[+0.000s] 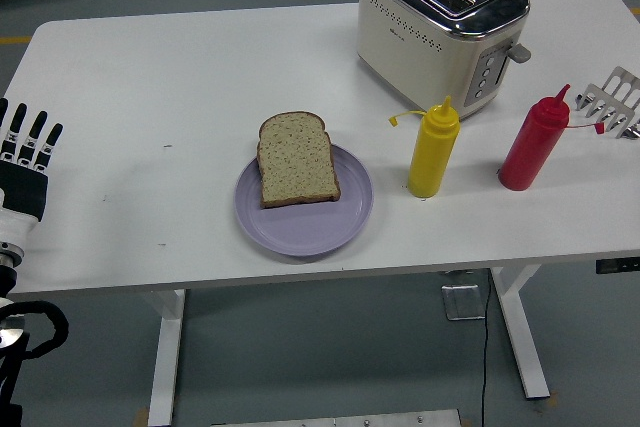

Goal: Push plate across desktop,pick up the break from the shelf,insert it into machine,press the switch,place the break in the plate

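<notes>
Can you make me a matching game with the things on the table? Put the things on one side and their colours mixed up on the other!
Things:
1. plate
2. toaster
3. bottle beside the toaster
4. bottle near the rack

Colours:
A. red
B. cream and silver
C. purple
D. yellow

Pairs: 1-C, 2-B, 3-D, 4-A

lilac plate (304, 222) — speckled bread (296, 161) (brown crust), cream toaster (440, 27)

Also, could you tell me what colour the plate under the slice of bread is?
The plate is pale lilac, a light purple, seen clearly in the head view.
</notes>
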Motion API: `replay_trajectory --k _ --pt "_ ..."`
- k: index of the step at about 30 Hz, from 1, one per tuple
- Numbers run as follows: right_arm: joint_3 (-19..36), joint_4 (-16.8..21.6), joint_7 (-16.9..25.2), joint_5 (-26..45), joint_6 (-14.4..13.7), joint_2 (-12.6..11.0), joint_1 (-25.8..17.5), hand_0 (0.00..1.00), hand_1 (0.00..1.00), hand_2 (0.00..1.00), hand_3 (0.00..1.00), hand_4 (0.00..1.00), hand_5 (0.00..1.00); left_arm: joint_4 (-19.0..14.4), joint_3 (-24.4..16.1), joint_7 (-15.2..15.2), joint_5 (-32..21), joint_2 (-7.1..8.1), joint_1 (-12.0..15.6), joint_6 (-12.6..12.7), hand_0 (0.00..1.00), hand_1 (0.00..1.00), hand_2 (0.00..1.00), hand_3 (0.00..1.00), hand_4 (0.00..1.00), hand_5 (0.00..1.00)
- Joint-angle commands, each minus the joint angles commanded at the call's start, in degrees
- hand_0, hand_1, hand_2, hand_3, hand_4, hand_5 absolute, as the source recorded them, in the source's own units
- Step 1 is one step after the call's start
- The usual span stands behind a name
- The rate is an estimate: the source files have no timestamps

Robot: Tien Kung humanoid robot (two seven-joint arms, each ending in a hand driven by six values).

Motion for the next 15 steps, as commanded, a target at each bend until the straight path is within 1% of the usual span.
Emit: replay_trajectory --k 5,6,10,11,15 --pt "-0.04 -0.14 -0.15 -0.71 0.20 0.13 0.10 0.891 0.834 0.825 0.814 0.538 0.512 -0.30 -0.25 0.11 -0.42 -0.07 -0.10 -0.32 0.809 0.848 0.936 0.903 0.629 0.998" --pt "-0.03 -0.16 -0.18 -0.85 0.28 0.14 0.12 0.897 0.841 0.836 0.841 0.550 0.489 -0.34 -0.28 0.14 -0.46 -0.08 -0.12 -0.38 0.809 0.848 0.938 0.900 0.628 0.998" --pt "0.11 -0.43 -0.52 -3.06 1.69 0.20 0.21 0.897 0.841 0.836 0.841 0.550 0.489 -0.46 -0.48 0.42 -0.65 -0.14 -0.21 -0.71 0.809 0.848 0.938 0.900 0.628 0.998" --pt "0.14 -0.49 -0.55 -3.62 2.02 0.20 0.23 0.904 0.847 0.853 0.861 0.635 0.409 -0.46 -0.51 0.46 -0.64 -0.15 -0.22 -0.74 0.812 0.849 0.940 0.890 0.629 0.998" --pt "0.26 -0.64 -0.11 -6.74 2.90 0.22 0.27 0.904 0.847 0.853 0.861 0.635 0.409 -0.45 -0.69 0.63 -0.43 -0.22 -0.25 -0.78 0.812 0.849 0.940 0.890 0.629 0.998"
